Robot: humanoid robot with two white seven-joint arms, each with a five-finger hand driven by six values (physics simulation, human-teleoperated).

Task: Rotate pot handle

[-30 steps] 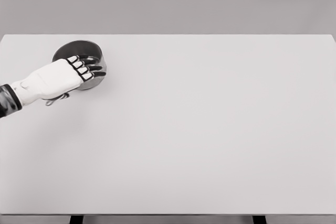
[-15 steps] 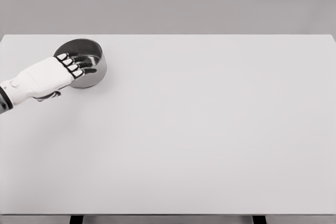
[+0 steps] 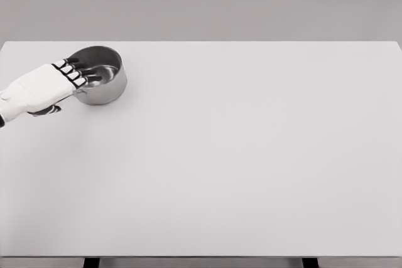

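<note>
A wide white table point(image 3: 251, 155) carries a steel pot point(image 3: 100, 80) at its far left, just beyond the left hand point(image 3: 38, 89), whose extended, close-set fingers point(image 3: 72, 75) overlap the rim, grasping nothing; judging so, turning appears underway, and next needs a sideways push.

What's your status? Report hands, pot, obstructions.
Left hand over the pot's near-left rim, fingers draped inside, grip unconfirmed. Right hand out of view. Pot upright at table far-left, handle hidden. Nothing in the way.
</note>
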